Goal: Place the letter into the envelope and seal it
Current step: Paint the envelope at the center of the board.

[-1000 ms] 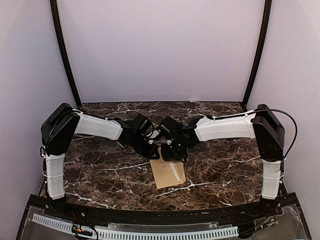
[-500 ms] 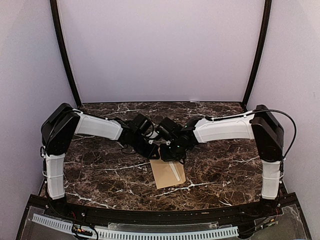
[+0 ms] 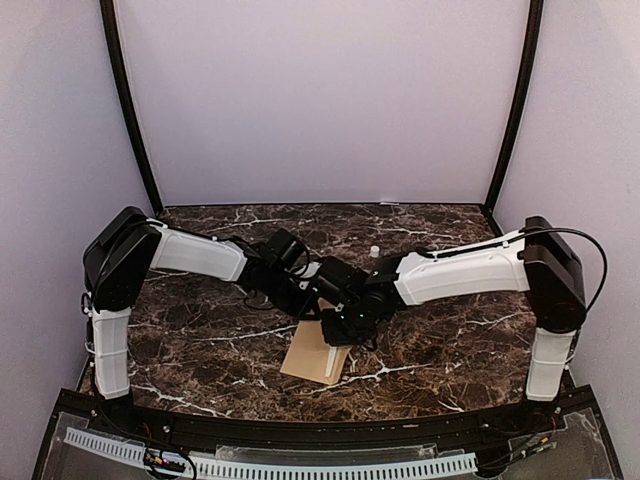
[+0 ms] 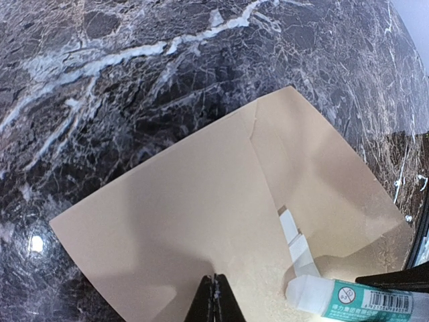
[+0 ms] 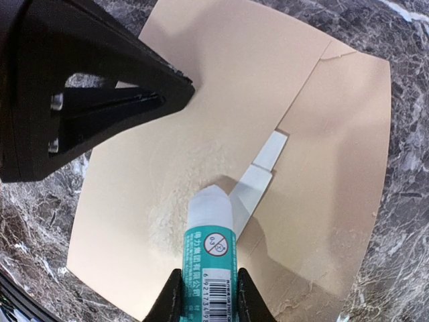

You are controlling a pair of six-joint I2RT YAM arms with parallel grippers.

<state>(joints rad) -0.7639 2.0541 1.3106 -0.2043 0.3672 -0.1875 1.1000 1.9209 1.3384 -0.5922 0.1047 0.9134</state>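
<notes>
Envelope point(image 3: 315, 352) lies on tabletop point(image 3: 200, 340); letter not visible. Left claw point(image 4: 214, 295) closed, tips pinning envelope. Right claw point(image 5: 208, 295) grips glue stick point(image 5: 210, 235), tip on the paper. Best: light, even strokes along the flap edge.

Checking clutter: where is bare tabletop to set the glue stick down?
Bare marble: wide patches left and right of the envelope, and a strip along the back wall. Crowded: mid-table, where left gripper and right gripper, holding the glue stick, meet over the envelope.
</notes>
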